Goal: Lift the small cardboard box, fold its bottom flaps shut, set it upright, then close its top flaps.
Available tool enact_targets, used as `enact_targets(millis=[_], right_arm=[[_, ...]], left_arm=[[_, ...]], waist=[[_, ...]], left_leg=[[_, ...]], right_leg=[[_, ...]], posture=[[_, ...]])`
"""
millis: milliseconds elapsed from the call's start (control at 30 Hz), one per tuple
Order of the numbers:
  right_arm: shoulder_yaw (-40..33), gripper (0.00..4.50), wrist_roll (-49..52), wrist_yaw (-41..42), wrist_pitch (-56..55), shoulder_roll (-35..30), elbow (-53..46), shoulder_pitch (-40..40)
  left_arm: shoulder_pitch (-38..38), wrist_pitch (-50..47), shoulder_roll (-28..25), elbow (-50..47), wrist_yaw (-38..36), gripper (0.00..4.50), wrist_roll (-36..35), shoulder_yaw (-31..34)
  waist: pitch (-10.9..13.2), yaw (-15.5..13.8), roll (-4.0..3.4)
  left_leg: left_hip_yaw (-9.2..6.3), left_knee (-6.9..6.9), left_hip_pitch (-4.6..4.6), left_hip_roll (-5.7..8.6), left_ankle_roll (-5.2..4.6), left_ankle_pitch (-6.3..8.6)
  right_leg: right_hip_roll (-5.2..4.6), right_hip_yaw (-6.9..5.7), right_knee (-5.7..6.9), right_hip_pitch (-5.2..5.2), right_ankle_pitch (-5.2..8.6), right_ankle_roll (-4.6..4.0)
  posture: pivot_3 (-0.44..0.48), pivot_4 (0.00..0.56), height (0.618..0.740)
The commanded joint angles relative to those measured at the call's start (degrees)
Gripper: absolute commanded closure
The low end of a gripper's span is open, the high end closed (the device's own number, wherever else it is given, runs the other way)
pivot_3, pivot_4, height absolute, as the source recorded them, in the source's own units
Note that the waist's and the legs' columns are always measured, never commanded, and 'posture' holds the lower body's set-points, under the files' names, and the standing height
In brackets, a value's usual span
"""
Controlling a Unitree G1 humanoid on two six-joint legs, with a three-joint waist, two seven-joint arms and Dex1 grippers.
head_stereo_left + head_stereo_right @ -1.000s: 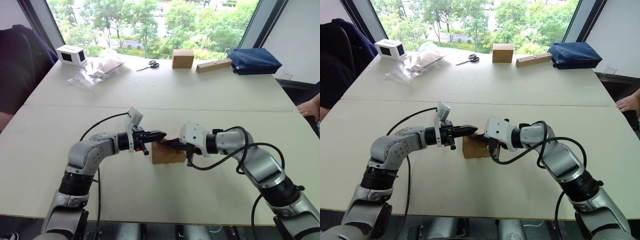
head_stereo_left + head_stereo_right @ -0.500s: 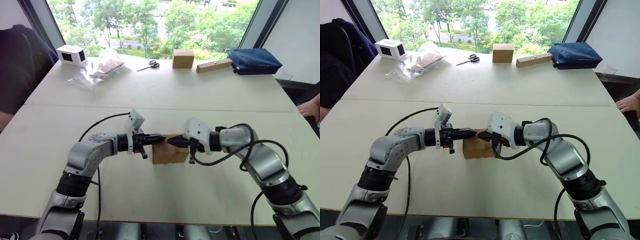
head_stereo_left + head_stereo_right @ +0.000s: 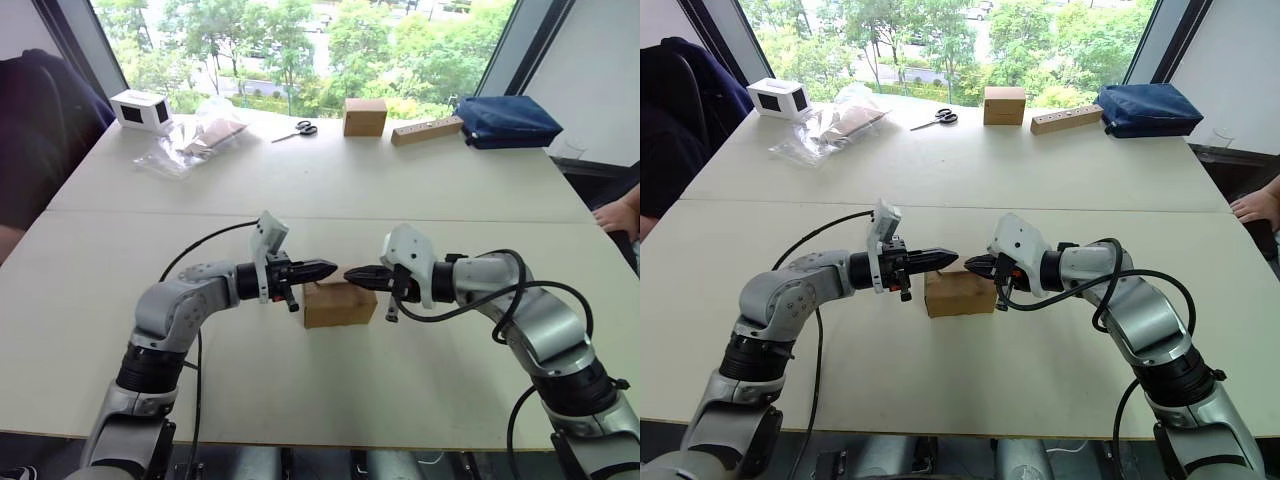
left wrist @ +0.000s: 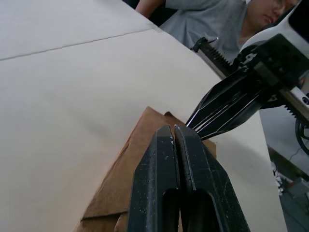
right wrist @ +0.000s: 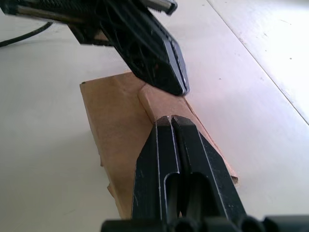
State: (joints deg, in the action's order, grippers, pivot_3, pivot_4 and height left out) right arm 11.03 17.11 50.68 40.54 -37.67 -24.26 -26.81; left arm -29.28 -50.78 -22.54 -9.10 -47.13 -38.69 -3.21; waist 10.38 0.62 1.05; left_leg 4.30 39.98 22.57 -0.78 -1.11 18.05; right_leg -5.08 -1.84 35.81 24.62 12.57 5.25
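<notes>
Sitting upright on the pale table [image 3: 420, 180] between the two arms, the small cardboard box [image 3: 340, 305] looks closed: its top flaps [image 5: 123, 108] lie flat, meeting in a slanted seam, though one flap edge stands slightly proud in the right wrist view. It rests around the middle of the near tabletop, just in front of the joint between the two tabletops.

Just above its top face the two grippers point at each other, tips near but apart. The left gripper [image 3: 328, 268] has its black fingers pressed together, holding nothing; the right gripper [image 3: 352, 274] is likewise pinched closed on nothing. Neither touches the cardboard as far as the views show — both hang a little over it.

Plain corrugated board of this kind is probably light and fairly stiff along its walls but springy at the flaps, so a flap pushed down may lift again once released. Its matte surface should not be slippery. A sound hold would be across two opposite side walls low down, where the board is doubled at the corners; the flaps themselves are better pressed with closed fingertips than pinched, since a hard pinch could crease them.

Well away at the far edge lie a white box with dark panels [image 3: 141, 107], a clear plastic bag [image 3: 195, 138], scissors [image 3: 297, 130], a taller tan box [image 3: 365, 116], a wooden block [image 3: 427, 130] and a blue pouch [image 3: 507, 120].
</notes>
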Motion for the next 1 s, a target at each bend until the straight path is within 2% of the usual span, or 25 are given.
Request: enact_targets(millis=[33, 467, 800, 1000], right_arm=[[-1.43, 4.50, 0.60, -0.60, -1.24, 0.13, -0.77, -0.07], [-1.54, 4.50, 0.75, -1.37, -2.65, 0.64, 0.55, 0.30], [-0.33, 4.50, -0.12, -1.12, -3.85, 0.50, 2.19, 0.83], [2.20, 4.50, -2.49, -0.51, -6.74, 0.01, 4.17, 2.61]], left_arm=[[0.28, 0.86, -1.66, -4.52, 0.20, 4.44, 0.44, -0.27], [1.29, 6.58, -5.11, -9.93, 4.29, 4.44, 9.40, -4.63], [1.88, 5.77, -6.48, -11.24, 1.60, 4.44, 8.98, -5.87], [3.36, 8.03, -7.68, -9.53, -0.54, 4.44, 12.26, -10.10]], waist=[[0.00, -0.01, 0.00], [0.00, -0.07, 0.00], [0.00, -0.05, 0.00], [0.00, -0.03, -0.01]], left_leg=[[0.00, 0.00, 0.00, 0.00, 0.00, 0.00], [0.01, -0.01, 0.00, 0.00, 0.00, 0.00], [0.02, -0.02, 0.02, 0.00, 0.00, 0.00], [0.03, -0.03, 0.02, 0.00, -0.01, 0.01]], right_leg=[[0.00, 0.00, 0.00, 0.00, 0.00, 0.00], [0.00, 0.00, -0.05, 0.00, 0.05, -0.09], [0.00, 0.00, -0.10, 0.00, 0.05, -0.09], [0.02, 0.01, -0.14, -0.01, 0.05, -0.08]], posture=[[0.000, 0.150, 0.740], [0.000, 0.150, 0.740], [0.000, 0.150, 0.740], [0.000, 0.150, 0.740]])
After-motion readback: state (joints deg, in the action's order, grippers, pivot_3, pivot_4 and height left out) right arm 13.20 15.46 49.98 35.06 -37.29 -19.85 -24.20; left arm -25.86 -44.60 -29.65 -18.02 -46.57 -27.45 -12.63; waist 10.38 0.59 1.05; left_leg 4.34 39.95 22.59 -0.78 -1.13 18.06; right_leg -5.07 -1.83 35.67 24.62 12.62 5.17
